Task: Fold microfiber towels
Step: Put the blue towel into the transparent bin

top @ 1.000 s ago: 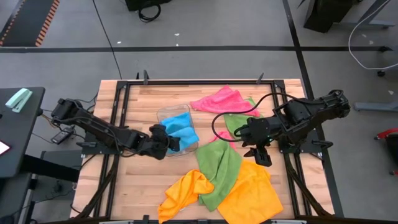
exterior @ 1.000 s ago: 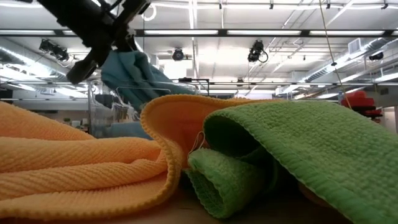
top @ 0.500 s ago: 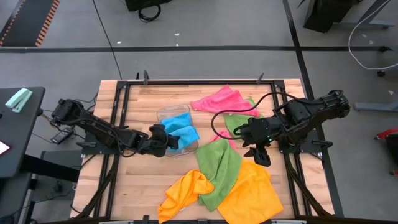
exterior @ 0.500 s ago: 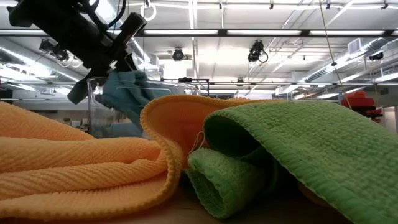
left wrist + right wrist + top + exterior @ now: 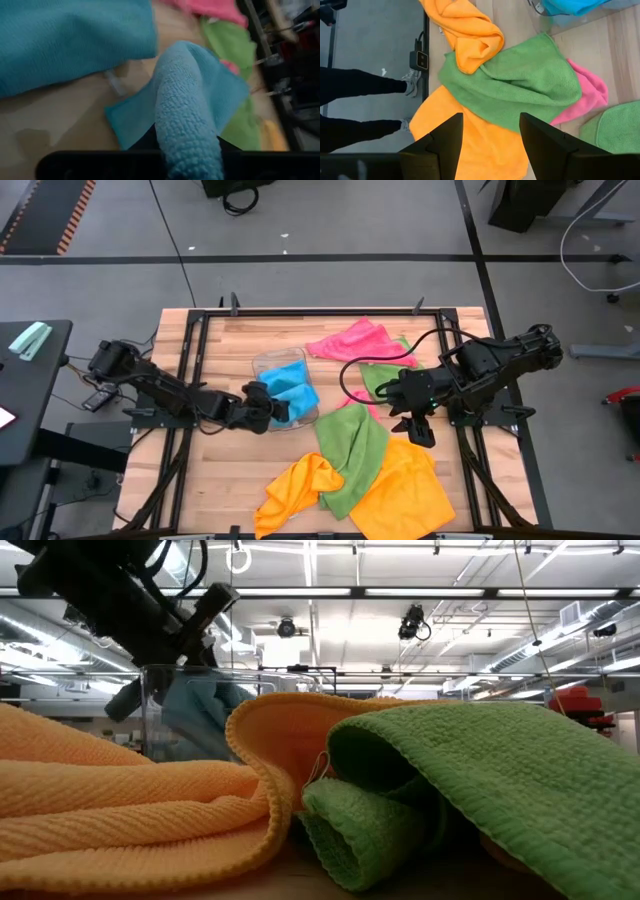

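My left gripper [image 5: 272, 410] is shut on a sky blue towel [image 5: 293, 388] inside the small clear tray [image 5: 262, 365] at the table's middle. In the low view the towel [image 5: 200, 710] hangs behind the tray's clear wall [image 5: 150, 710]. More sky blue cloth [image 5: 75, 40] lies flat in the tray; whether it is the same towel, I cannot tell. My right gripper [image 5: 418, 430] hovers open above a green towel [image 5: 520, 85] and an orange towel [image 5: 405, 490], touching nothing. My left gripper pinches a thick rounded fold of the sky blue towel [image 5: 187, 145] between its two fingers. The fingers slant down from the table's left side. The towel reaches forward and down from them, and its free corner [image 5: 127, 122] spreads low over the tray's floor.
A second orange towel [image 5: 300, 485] lies crumpled near the front edge, with one end over the green towel. A pink towel [image 5: 350, 340] and another green one [image 5: 378, 378] lie at the far right. A person's legs [image 5: 360, 85] stand beyond the table's edge.
My left gripper has gone down with the sky blue towel. The towel hung above the tray's rim a second ago and now sits lowered inside the tray behind its clear wall. My right gripper has kept still.
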{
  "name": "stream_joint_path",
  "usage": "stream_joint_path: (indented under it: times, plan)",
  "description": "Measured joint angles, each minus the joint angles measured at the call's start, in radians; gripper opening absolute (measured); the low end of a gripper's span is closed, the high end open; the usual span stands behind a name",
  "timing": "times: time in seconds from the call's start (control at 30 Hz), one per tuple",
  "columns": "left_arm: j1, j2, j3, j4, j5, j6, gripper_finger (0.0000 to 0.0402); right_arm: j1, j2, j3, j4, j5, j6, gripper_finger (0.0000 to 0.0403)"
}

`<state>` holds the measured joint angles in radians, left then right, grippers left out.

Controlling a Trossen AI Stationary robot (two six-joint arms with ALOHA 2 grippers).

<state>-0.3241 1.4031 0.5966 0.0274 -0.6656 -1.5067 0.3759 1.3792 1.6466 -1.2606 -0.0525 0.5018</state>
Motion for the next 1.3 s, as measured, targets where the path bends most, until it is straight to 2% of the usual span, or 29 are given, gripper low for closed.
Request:
stream_joint_path:
  times: [0.27, 0.43, 0.57, 0.73, 0.9, 1.03, 1.17, 1.3]
  plan:
    - [-0.011, 0.027, 0.0, 0.022, 0.001, 0.072, 0.0034, 0.0, 0.0, 0.0, 0.001, 0.0, 0.015, 0.0203]
    - [-0.011, 0.027, 0.0, 0.022, 0.074, 0.106, 0.0032, 0.0, 0.0, 0.0, 0.003, 0.0, 0.021, 0.0203]
    - [-0.011, 0.027, 0.0, 0.021, 0.08, 0.105, 0.0045, 0.0, 0.0, 0.0, 0.003, 0.0, 0.021, 0.0203]
    - [-0.01, 0.029, 0.001, 0.021, 0.074, 0.063, 0.0091, 0.0, 0.0, 0.0, 0.003, 0.0, 0.021, 0.0203]
    - [-0.003, 0.031, 0.001, 0.021, 0.057, -0.024, 0.0154, 0.0, 0.0, 0.0, 0.003, 0.0, 0.021, 0.0203]
    - [0.0, 0.029, 0.003, 0.027, 0.048, -0.032, 0.0205, 0.0, 0.0, 0.0, 0.004, 0.0, 0.022, 0.0203]
    - [0.0, 0.028, 0.004, 0.025, -0.008, -0.031, 0.0248, 0.0, 0.0, 0.0, 0.009, 0.0, 0.022, 0.0203]
    - [0.0, 0.02, 0.003, 0.021, -0.055, -0.032, 0.027, 0.0, 0.0, 0.0, 0.011, 0.0, 0.022, 0.0203]
